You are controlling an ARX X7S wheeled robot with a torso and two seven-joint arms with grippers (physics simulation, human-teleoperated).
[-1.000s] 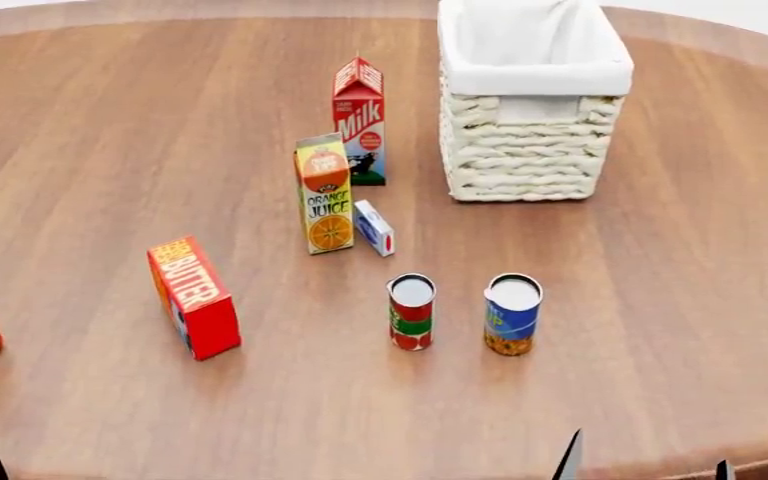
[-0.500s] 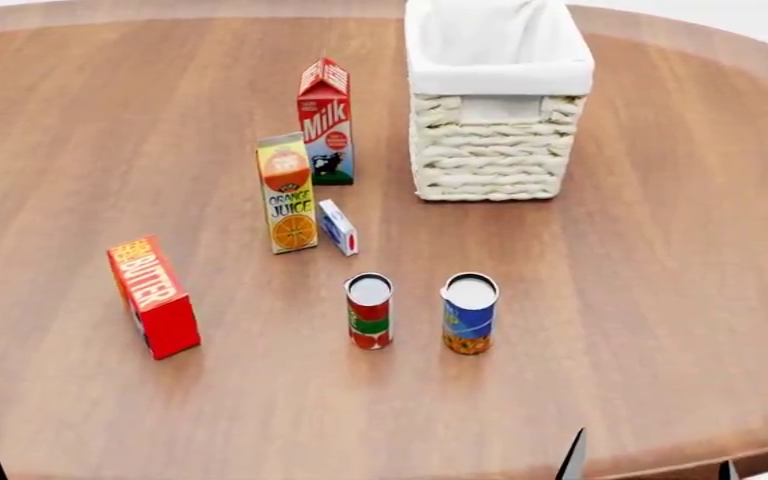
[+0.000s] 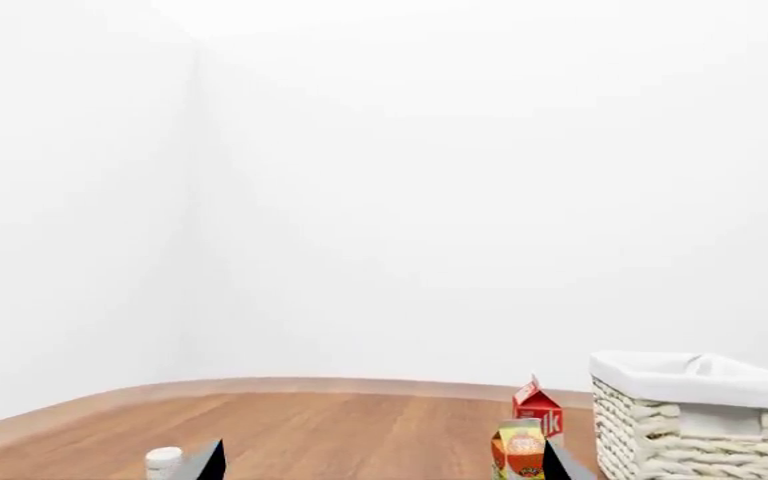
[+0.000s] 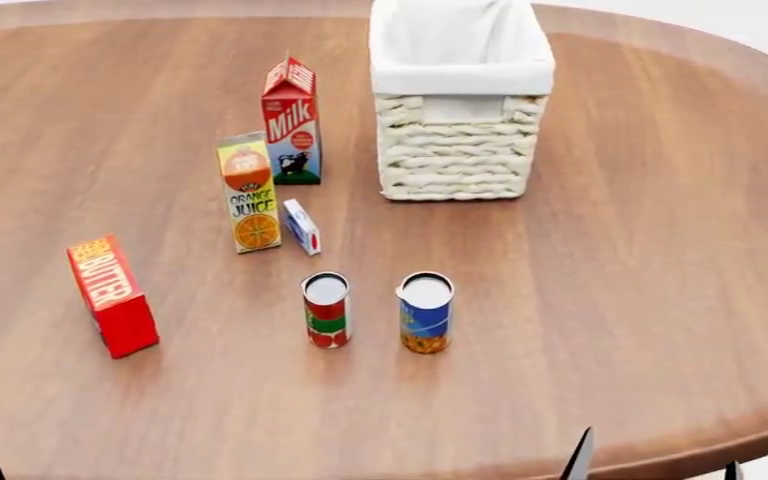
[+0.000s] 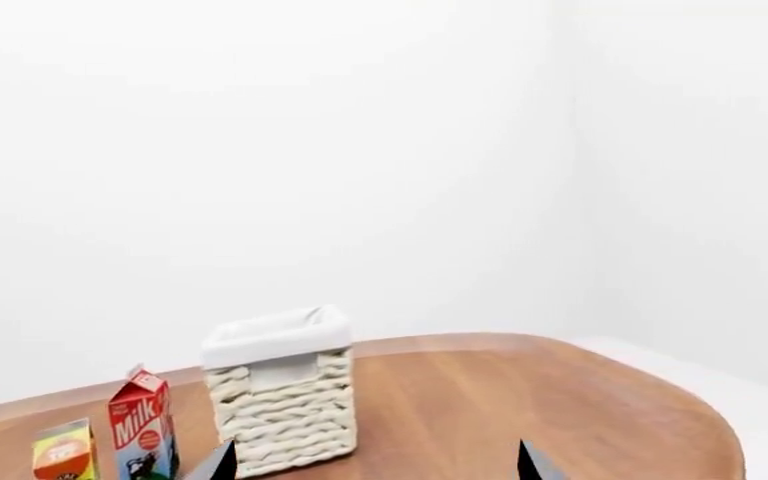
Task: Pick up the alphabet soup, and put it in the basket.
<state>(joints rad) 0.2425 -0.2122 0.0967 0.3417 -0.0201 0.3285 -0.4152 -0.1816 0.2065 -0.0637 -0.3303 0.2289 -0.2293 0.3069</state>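
Observation:
The alphabet soup (image 4: 426, 312), a small can with a blue and yellow-orange label and a pale top, stands upright on the wooden table in the head view, right of a red-and-green can (image 4: 327, 310). The basket (image 4: 460, 75), cream wicker with a white cloth rim, stands at the back; it also shows in the left wrist view (image 3: 698, 420) and the right wrist view (image 5: 281, 400). My left gripper (image 3: 380, 465) and right gripper (image 5: 373, 465) are open and empty, low at the near table edge. The right gripper's tips (image 4: 654, 468) are near and right of the soup. The soup is out of both wrist views.
A milk carton (image 4: 291, 120), an orange juice carton (image 4: 249, 192) and a small blue-and-white box (image 4: 301, 227) stand left of the basket. A red butter box (image 4: 113, 296) lies further left. The table's rounded edge (image 4: 758, 435) curves past at the front right.
Everything on the table has slid left in the head view, so the view has shifted right. An orange object at the far left has left the view. The gripper tips stay at the bottom edge.

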